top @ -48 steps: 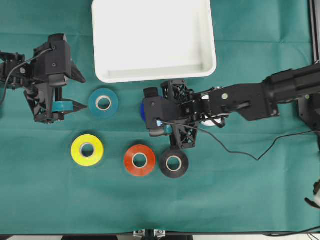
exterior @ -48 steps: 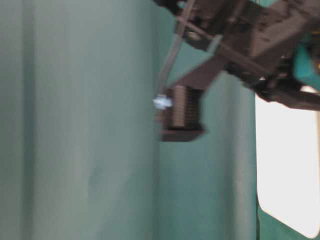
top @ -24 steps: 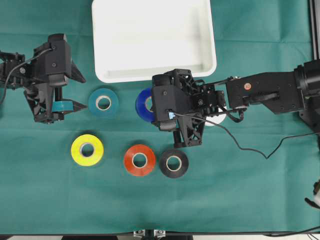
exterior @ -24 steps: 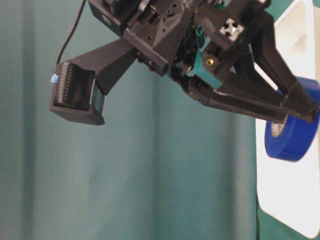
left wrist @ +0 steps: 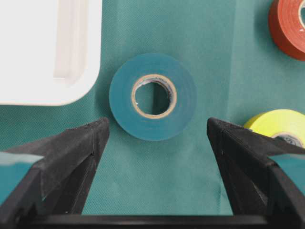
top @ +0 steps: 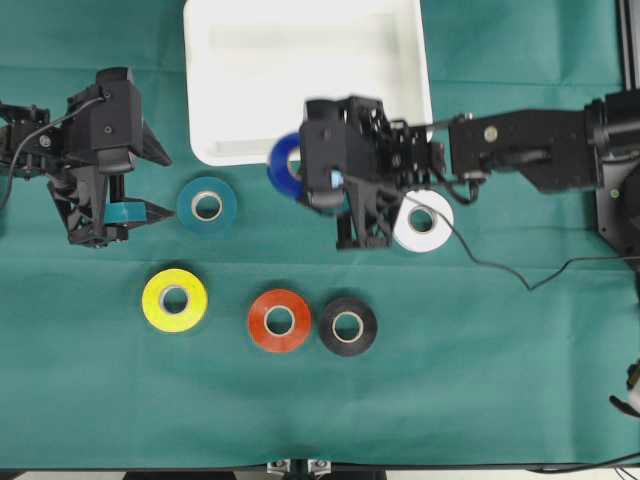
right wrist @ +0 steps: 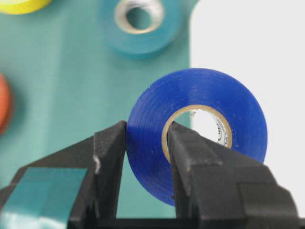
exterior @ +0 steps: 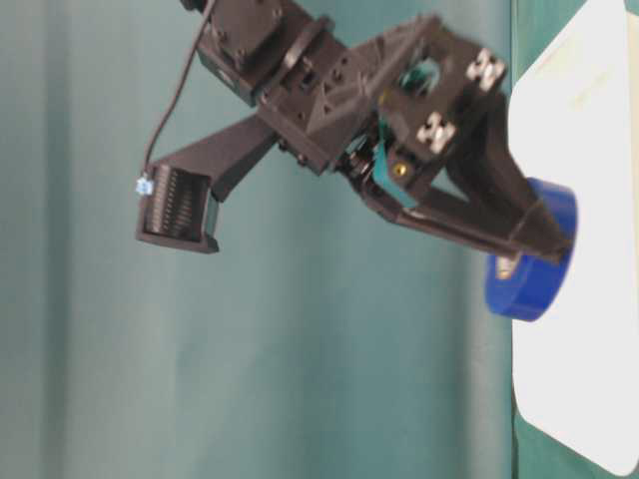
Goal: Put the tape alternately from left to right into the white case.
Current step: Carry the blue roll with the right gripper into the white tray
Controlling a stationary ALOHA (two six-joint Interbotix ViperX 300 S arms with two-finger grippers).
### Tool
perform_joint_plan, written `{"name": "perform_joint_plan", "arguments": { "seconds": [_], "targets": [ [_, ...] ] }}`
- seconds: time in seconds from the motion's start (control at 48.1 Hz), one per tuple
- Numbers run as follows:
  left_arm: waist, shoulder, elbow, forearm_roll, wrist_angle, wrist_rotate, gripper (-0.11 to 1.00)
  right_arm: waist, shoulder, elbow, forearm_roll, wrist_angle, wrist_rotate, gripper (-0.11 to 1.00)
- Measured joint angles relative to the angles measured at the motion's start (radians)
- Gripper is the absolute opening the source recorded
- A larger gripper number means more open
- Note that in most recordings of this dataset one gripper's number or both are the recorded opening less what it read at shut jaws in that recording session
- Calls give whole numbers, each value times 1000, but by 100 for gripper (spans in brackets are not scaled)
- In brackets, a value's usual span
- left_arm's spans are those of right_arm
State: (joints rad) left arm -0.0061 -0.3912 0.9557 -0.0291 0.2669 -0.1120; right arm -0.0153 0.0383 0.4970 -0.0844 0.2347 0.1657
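Blue tape [right wrist: 190,129] pinched in the right gripper [right wrist: 145,143] over the white case [top: 300,80] rim; left gripper [left wrist: 155,148] wide open, empty.

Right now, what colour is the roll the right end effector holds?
Blue roll, clearest in the right wrist view.

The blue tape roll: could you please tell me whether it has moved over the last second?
Yes. The blue roll, gripped by the right gripper, has travelled up the overhead view from the cloth to the near rim of the white case.
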Motion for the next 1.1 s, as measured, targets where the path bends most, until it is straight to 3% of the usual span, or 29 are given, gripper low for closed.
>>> {"name": "perform_joint_plan", "arguments": {
  "seconds": [0.145,0.332,0.685,1.101],
  "targets": [
    [0,2,0,0,-2,0,79,-78,26,-5,-37,-17,-3,27],
    [-2,2,0,0,0,0,79,-173,77,-31,-44,-67,-3,27],
    [0,2,0,0,0,0,79,-285,183,-86,-52,-86,-3,27],
    [0,2,0,0,0,0,79,-319,213,-97,-52,-86,-5,27]
  ]
}}
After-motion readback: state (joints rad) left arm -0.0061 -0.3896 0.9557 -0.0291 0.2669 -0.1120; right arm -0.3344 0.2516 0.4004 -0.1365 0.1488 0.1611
